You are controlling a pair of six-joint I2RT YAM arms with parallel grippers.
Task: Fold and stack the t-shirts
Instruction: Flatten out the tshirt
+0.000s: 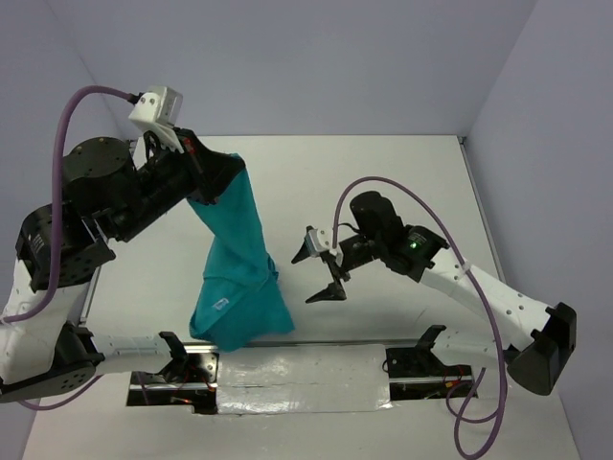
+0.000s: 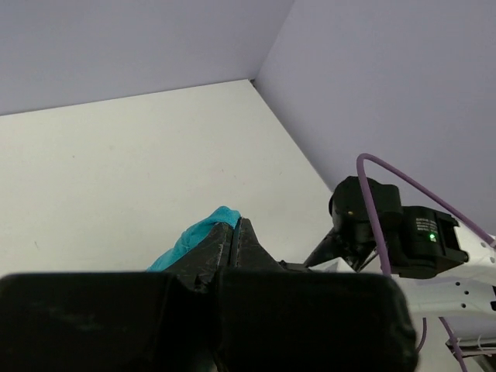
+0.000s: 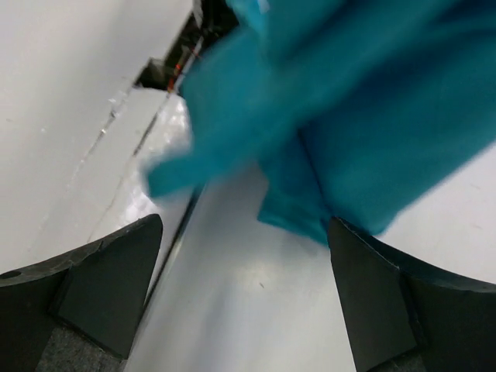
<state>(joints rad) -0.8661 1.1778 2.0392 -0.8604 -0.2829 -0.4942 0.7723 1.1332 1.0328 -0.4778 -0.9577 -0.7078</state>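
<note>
Three views split the scene between them. Only the overhead view took in the whole t-shirt (image 1: 235, 268), a plain teal cloth gathered into a long, narrow drape. It hung from the left gripper (image 1: 209, 182) over the left middle of the white table (image 1: 383, 192).

Its long axis ran from the pinched top end, at the far left, down toward the near edge of the table. There the cloth widened into a loose, bunched lower end just beyond a shiny strip (image 1: 306, 369). A small white tag (image 1: 221, 305) showed low on the left side of that end, and soft folds ran lengthwise down the drape. The overhead view did not settle whether the lower end rested on the table.

From the left wrist, only a small teal bulge showed. It was squeezed at the tips of the dark fingers, which were pressed together with no gap, so that hand was clamped on the shirt. The same view also caught the right arm's dark wrist with a green light.

From the right wrist, the cloth filled the upper part of the picture, blurred. A hem edge hung between the two fingers without touching either. The right gripper (image 1: 319, 273) stood spread wide and held nothing, just right of the shirt's lower half.
</note>
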